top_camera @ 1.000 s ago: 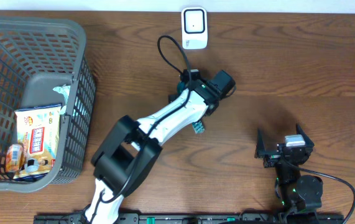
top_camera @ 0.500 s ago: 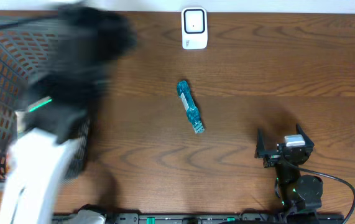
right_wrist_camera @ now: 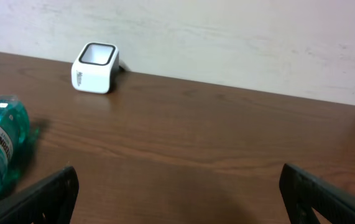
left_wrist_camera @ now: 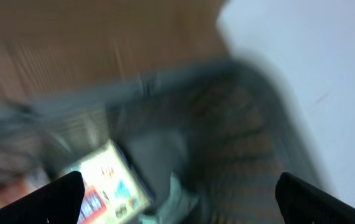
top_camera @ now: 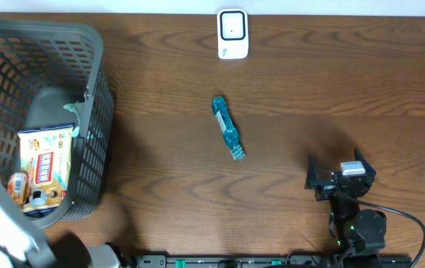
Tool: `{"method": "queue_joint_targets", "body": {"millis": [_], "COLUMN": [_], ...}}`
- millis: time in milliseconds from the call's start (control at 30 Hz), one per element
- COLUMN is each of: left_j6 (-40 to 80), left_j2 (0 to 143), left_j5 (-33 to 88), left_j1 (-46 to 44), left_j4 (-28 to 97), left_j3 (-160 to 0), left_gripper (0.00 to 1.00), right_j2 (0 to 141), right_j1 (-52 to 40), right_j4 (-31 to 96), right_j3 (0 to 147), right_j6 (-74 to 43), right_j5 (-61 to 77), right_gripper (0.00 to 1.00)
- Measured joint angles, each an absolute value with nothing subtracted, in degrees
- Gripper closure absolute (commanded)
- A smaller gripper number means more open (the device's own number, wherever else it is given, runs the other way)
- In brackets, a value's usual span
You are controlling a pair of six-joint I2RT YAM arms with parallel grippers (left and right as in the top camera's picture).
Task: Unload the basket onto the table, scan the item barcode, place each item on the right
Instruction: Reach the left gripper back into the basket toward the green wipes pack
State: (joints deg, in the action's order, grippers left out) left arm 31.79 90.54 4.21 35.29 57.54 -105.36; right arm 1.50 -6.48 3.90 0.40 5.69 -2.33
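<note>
Table (top_camera: pixel 346 89): carrying everything, brown wood grain running ahead of both sets of jaws
Basket (top_camera: pixel 48 33): sitting grey and meshed directly ahead of the left jaws, filling their blurred view, well apart from the right jaws
Left gripper (left_wrist_camera: pixel 177 196): gaping fully wide, gripping nothing, pointing into the basket
Right gripper (top_camera: pixel 336 173): gaping fully wide, gripping nothing, facing along bare wood
Snack packet (top_camera: pixel 45 160): lying inside the basket, just ahead of the left jaws, nearer their left finger
Teal bottle (top_camera: pixel 227 128): lying on its side on the wood, ahead and left of the right jaws, well apart from both sets, touching neither
Scanner (top_camera: pixel 233 33): standing white at the far table edge, beyond the bottle, far ahead and left of the right jaws
</note>
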Motion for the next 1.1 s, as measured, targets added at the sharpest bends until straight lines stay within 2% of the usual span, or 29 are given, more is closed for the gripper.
{"method": "queue_joint_targets", "body": {"millis": [333, 633, 867, 1067, 1100], "left_j6": [31.86, 31.46, 30.17, 20.95, 20.16], "left_j2": [109.93, 117.84, 121.62, 123.39, 123.42], "left_j5": [17.45, 24.08, 16.12, 8.49, 8.12], "left_j1": [32.51, 25.28, 24.49, 24.69, 24.69], "left_j4": [72.20, 72.10, 71.94, 71.79, 71.55], "left_j3": [-104.40, -103.59, -103.50, -103.44, -103.37], "left_gripper": [0.02, 0.02, 0.02, 0.01, 0.05], "right_j2": [1.50, 1.50, 1.50, 1.50, 1.50], "right_j1": [-6.48, -6.48, -6.48, -6.48, -6.48], "right_j4": [3.88, 3.92, 3.90, 3.92, 3.92], "right_j3": [0.40, 0.40, 0.40, 0.40, 0.40], "right_j6": [5.69, 5.69, 5.69, 5.69, 5.67], "right_j5": [-2.33, -2.33, -2.33, -2.33, -2.33], "right_gripper": [0.01, 0.01, 0.01, 0.01, 0.01]}}
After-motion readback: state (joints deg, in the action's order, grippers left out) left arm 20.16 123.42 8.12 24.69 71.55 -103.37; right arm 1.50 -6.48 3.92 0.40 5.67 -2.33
